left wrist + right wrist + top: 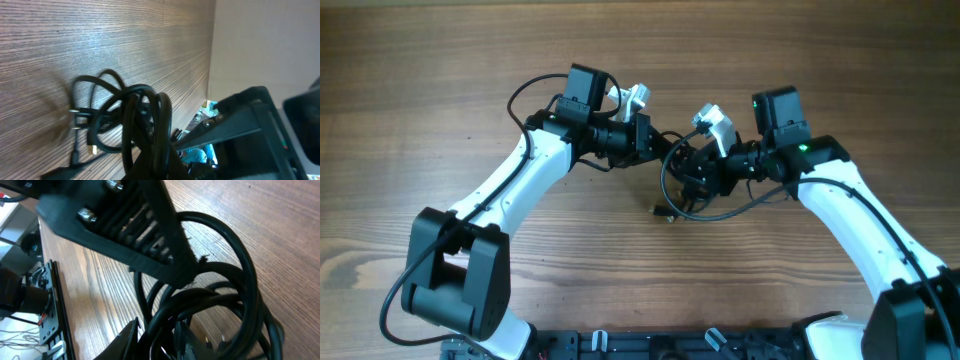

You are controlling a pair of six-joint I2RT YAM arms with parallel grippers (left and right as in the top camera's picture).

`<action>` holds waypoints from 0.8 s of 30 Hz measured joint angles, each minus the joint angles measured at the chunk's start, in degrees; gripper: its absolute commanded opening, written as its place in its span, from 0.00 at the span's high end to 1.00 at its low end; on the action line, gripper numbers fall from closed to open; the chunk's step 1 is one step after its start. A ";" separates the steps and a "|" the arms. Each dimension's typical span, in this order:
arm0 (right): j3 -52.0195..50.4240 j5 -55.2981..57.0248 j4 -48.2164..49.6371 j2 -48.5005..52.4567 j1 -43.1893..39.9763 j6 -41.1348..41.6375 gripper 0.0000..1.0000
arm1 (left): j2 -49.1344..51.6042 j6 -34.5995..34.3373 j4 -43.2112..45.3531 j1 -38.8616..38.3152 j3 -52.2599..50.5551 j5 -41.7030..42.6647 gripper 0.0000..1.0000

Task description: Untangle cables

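Left fingers clamped on the cables, apparently holding them above the table, while right fingers stand apart astride one strand, placed to pull.

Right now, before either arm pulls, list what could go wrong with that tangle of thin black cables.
The left tool is shut on the tangled thin black cables; pulling away could tighten the tangle rather than loosen it. The open right tool has several loops between its fingers, so it may clamp more than one strand. A loose plug end sticks out of the bundle and might snag.
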 measured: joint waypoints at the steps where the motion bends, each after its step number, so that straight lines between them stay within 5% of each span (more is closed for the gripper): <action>1: 0.00 -0.09 0.00 0.39 0.00 0.00 0.80 | 0.00 0.00 -0.09 0.00 0.00 -0.02 0.96; 5: 0.00 -0.33 0.20 1.29 0.00 0.39 0.96 | 0.00 0.02 -0.07 0.00 0.00 -0.02 0.96; 13: -0.04 -3.48 3.72 1.18 -1.84 8.76 0.96 | -0.11 0.15 -4.00 0.11 0.33 -4.94 0.96; 24: -0.24 -28.13 7.30 -4.22 -19.74 12.07 0.96 | -1.27 0.15 -7.26 -1.18 1.29 -10.73 0.96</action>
